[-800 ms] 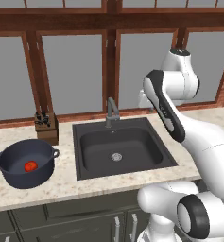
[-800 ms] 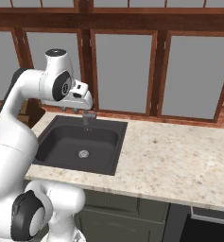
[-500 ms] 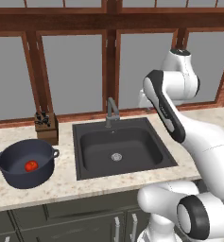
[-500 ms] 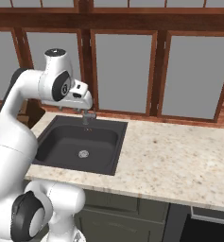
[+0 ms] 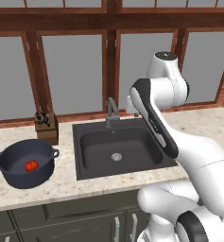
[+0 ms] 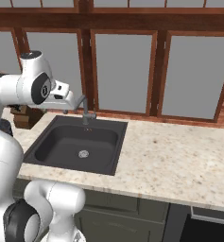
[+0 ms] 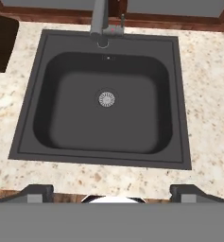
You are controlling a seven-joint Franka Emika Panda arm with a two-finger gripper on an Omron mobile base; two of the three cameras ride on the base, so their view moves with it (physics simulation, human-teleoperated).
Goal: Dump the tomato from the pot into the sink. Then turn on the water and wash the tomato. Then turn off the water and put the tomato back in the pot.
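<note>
The dark blue-grey pot (image 5: pixel 25 165) stands on the counter left of the sink, and the small red tomato (image 5: pixel 31 165) lies inside it. The black sink (image 5: pixel 118 150) (image 6: pixel 78 145) (image 7: pixel 108 101) is dry, with its silver drain (image 7: pixel 107 99) in the middle. My gripper (image 6: pixel 69 99) (image 7: pixel 111 193) hangs high over the sink's near edge and looks straight down into the basin. Its fingertips (image 7: pixel 38 191) stand wide apart, open, with nothing between them. It is far to the right of the pot.
A grey faucet (image 5: pixel 111 111) (image 6: pixel 87 112) (image 7: pixel 100 19) rises behind the sink. The brown knife block (image 5: pixel 46 127) stands behind the pot by the window sill. Speckled counter (image 6: pixel 179 156) stretches to the right of the sink.
The arm and hand have swung a little to the left above the sink. The gripper stays open; pot and tomato have not moved.
</note>
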